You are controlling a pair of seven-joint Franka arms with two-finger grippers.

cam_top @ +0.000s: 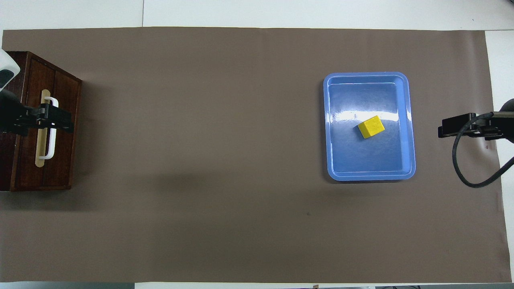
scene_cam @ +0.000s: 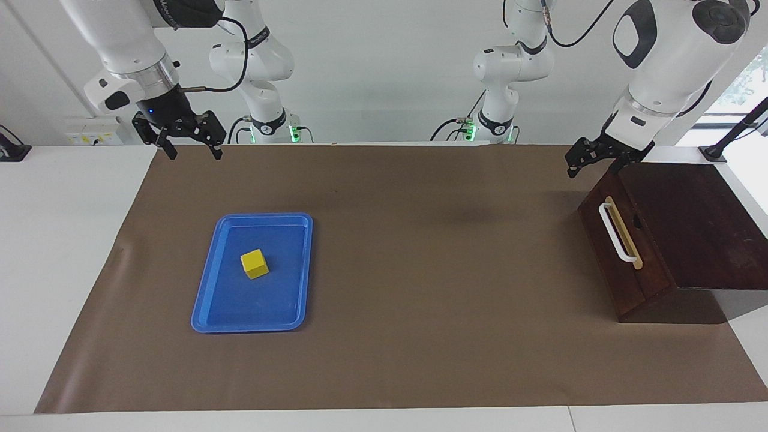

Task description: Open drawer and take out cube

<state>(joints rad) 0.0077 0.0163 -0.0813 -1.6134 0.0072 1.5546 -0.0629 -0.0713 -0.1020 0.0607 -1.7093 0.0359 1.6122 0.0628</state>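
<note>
Both hands open, raised; cube [scene_cam: 254, 264] in tray [scene_cam: 210, 300]

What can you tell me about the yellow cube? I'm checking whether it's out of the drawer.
The cube is a small, bright yellow block with plain faces, looking solid and matte. It sits flat in the blue tray, near the middle, turned slightly askew to the tray's edges. Only the tray floor touches it. It is toward the right arm's end of the table.

Cube [scene_cam: 254, 264] in tray [scene_cam: 210, 312]; drawer [scene_cam: 618, 252] at left arm's end.
</note>
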